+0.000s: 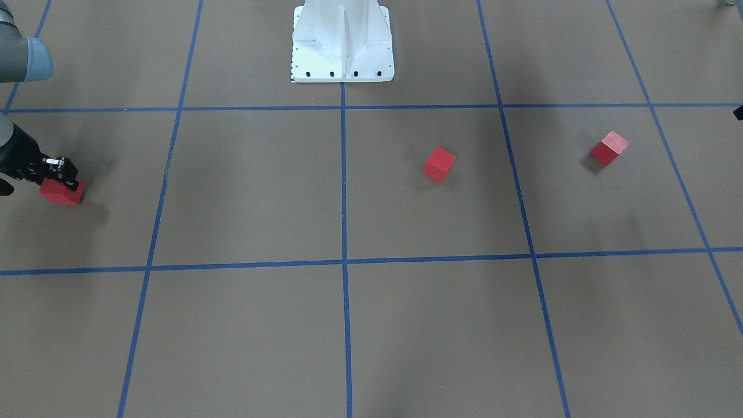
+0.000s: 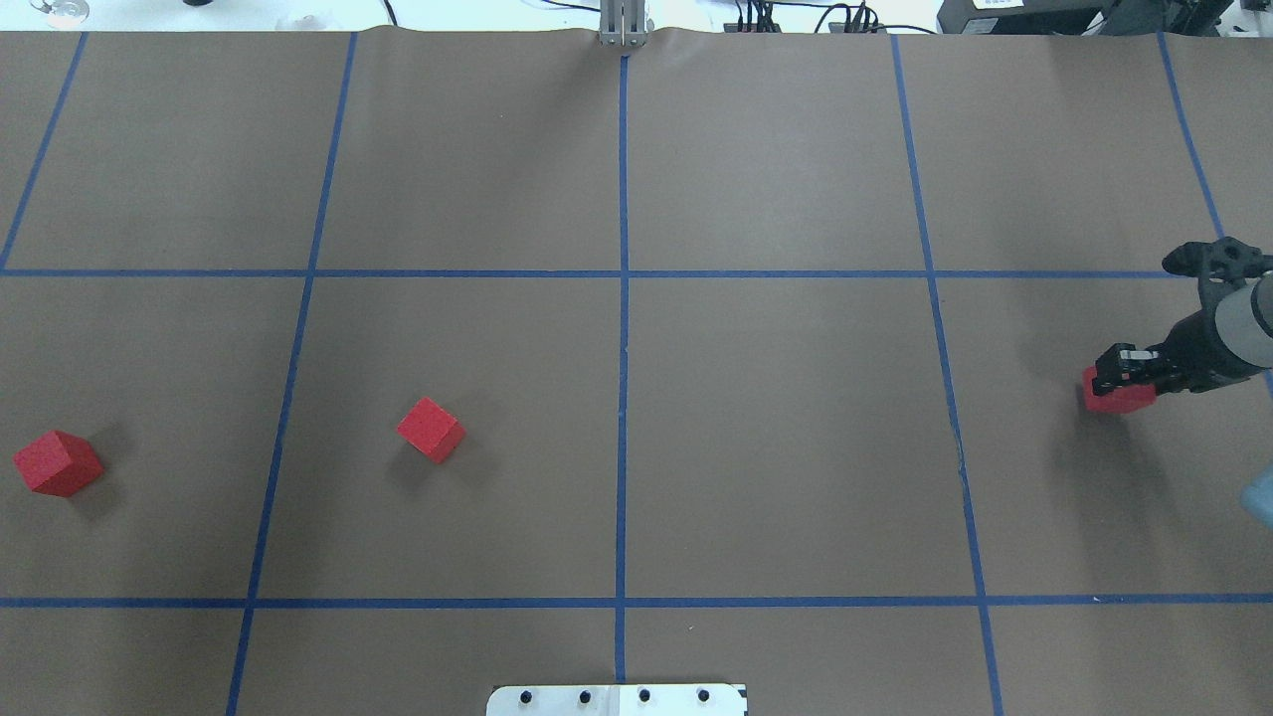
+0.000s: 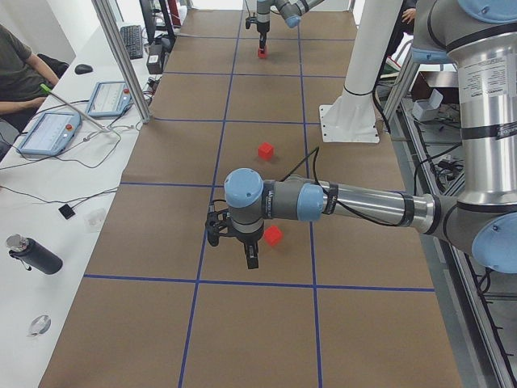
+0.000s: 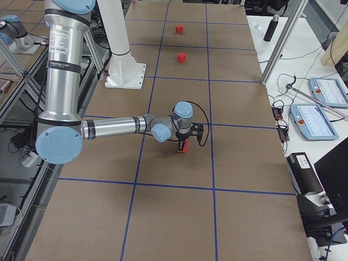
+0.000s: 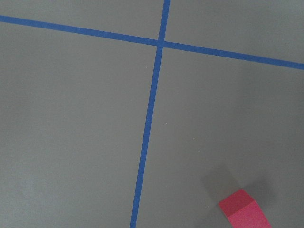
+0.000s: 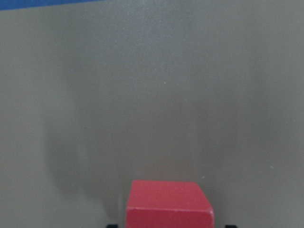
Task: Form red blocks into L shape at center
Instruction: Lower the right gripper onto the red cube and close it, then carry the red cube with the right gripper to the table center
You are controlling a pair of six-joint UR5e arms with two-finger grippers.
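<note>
Three red blocks lie on the brown gridded table. My right gripper (image 2: 1116, 383) is lowered over the rightmost block (image 2: 1114, 400) in the top view (image 1: 61, 194). In the right wrist view this block (image 6: 168, 202) sits between the fingertips (image 6: 112, 226), and the gripper is closed on it. A second block (image 2: 430, 430) lies left of centre. The third (image 2: 60, 462) is at the far left. My left gripper (image 3: 250, 260) hovers beside that third block (image 3: 274, 234); I cannot tell whether it is open or shut. The left wrist view shows that block (image 5: 244, 213) at bottom right.
The white robot base (image 1: 342, 40) stands at the table's near middle edge. Blue tape lines (image 2: 623, 328) divide the table into squares. A side desk with tablets (image 3: 48, 129), a bottle (image 3: 32, 255) and a seated operator runs along the far side.
</note>
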